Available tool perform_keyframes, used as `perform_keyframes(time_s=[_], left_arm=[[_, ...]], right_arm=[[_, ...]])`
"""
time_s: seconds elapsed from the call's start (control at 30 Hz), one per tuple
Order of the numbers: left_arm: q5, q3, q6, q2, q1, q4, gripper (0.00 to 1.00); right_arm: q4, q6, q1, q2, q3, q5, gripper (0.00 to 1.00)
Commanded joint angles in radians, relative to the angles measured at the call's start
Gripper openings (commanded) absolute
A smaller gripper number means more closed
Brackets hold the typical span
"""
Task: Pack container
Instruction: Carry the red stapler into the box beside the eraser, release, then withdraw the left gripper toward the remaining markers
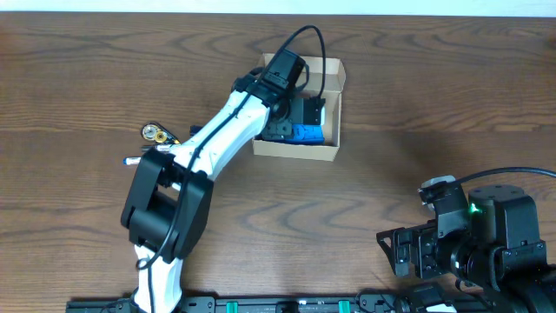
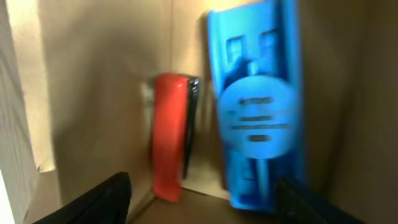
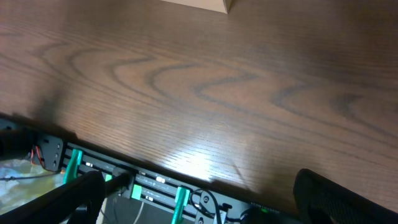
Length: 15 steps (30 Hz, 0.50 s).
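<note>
Left end effector, fingers apart and empty, hangs inside the container, above a blue item lying beside a red item. Right end effector, also apart, rests well away.

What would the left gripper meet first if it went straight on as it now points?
Probably the container, its bare cardboard between the red item and the blue item, though depth is unclear.

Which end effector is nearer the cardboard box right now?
Left. The left end effector is down inside the cardboard box, just above a blue item. The right end effector sits near the table's front right corner, well away from the box.
</note>
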Motion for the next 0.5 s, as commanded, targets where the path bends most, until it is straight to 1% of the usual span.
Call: perform_keyframes(time_s=[0.0,0.17,0.33,0.43,0.47], left_arm=[[-0.033,0.026,-0.098,-0.140,-0.030,-0.035,0.73],[-0.126,0.026,-0.286,-0.312,-0.038,-0.082,0.72],[-0.137,0.026,-0.482,-0.468,0.024,-0.157,0.73],[-0.137,0.026,-0.663,-0.528,0.097,-0.209,0.73],[-0.137,0.026,-0.743,-0.542,0.130,-0.228,0.73]], right_arm=[[0.000,-0.013,-0.008,0.002,0.012,-0.004,0.99],[0.000,-0.014,-0.008,0.002,0.012,-0.004,0.99],[0.000,-0.014,-0.008,0.002,0.012,-0.004,0.99],[0.001,-0.014,-0.008,0.002,0.012,-0.004,0.99],[0.000,-0.014,-0.008,0.002,0.012,-0.004,0.99]])
